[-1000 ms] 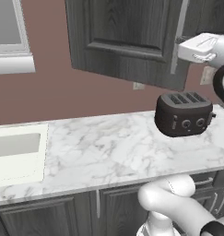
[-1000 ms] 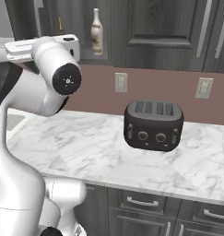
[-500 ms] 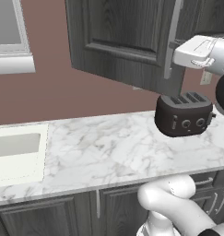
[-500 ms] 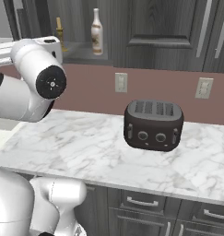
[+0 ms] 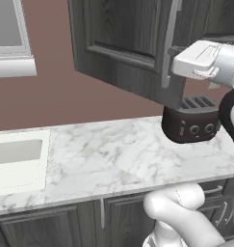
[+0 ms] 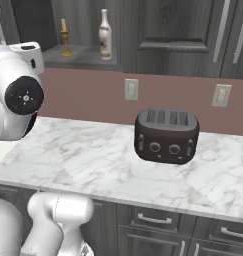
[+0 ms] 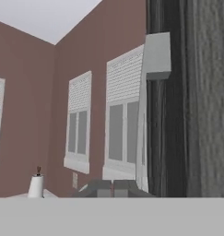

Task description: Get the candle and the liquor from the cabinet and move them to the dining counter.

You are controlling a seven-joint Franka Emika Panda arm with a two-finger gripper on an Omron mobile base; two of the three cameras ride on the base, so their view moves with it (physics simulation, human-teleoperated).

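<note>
Toaster (image 5: 190, 123) partly behind the open cabinet (image 5: 133, 48) door

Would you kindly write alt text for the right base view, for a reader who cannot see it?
A candle in a brass holder and a cream liquor bottle stand side by side on the shelf of the open cabinet. Below, a dark toaster sits on the marble worktop, with the white robot arm at left.
</note>
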